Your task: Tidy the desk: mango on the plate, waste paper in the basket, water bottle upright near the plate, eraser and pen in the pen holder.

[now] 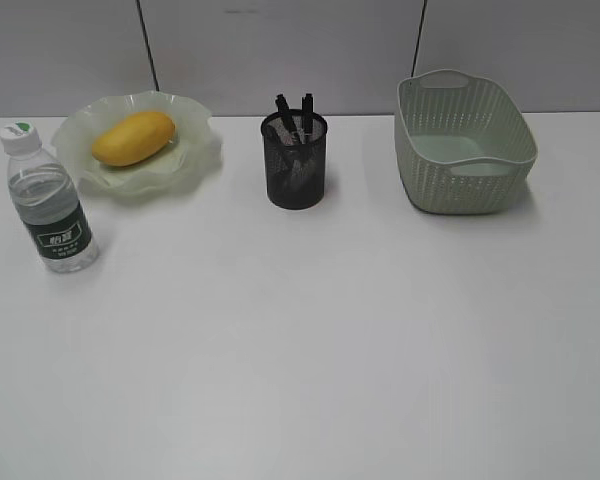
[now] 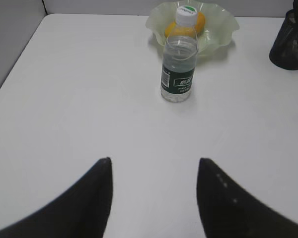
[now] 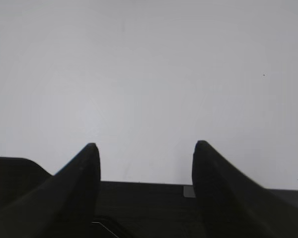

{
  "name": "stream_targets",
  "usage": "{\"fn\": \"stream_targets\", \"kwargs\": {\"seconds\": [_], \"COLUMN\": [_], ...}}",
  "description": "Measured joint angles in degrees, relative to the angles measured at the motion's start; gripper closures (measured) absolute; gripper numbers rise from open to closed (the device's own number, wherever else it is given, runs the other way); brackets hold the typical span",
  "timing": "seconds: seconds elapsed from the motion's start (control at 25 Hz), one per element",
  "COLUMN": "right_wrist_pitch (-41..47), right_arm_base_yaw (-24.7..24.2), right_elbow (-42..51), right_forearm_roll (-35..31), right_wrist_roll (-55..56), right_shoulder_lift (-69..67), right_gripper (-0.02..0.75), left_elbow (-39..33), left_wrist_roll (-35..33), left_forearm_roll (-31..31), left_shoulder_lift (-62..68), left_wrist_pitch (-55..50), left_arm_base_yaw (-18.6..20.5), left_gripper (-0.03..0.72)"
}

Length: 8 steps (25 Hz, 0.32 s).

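At your ten o'clock, bottle [image 1: 48, 200] upright beside plate [image 1: 195, 150]; mango [image 1: 132, 137] lies crosswise; both grippers [image 2: 154, 166] [image 3: 145, 148] released, empty.

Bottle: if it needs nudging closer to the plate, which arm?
Left. Its open gripper faces the upright bottle just before the plate; the right gripper sees only bare desk.

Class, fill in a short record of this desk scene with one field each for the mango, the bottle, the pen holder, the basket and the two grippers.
mango: lying on the plate
water bottle: upright, in front of the plate, white cap on
pen holder: upright, dark pens sticking out
basket: far right; looks empty
left gripper: open, empty, above the desk
right gripper: open, empty
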State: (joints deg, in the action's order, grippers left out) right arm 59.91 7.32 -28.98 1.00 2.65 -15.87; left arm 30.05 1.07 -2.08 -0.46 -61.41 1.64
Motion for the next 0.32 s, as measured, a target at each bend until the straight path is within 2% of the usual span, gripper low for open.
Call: {"fn": "stream_targets", "kwargs": {"seconds": [0.32], "right_wrist_pitch": [0.0], "right_arm_base_yaw": [0.0], "right_elbow": [0.0], "right_forearm_roll": [-0.1], "right_wrist_roll": [0.0], "right_shoulder_lift": [0.0], "right_gripper": [0.272], "left_elbow": [0.0], "left_wrist_roll": [0.0], "left_forearm_roll": [0.0], "left_shoulder_lift": [0.0], "left_wrist_pitch": [0.0], "left_arm_base_yaw": [0.0], "left_gripper": [0.270]}}
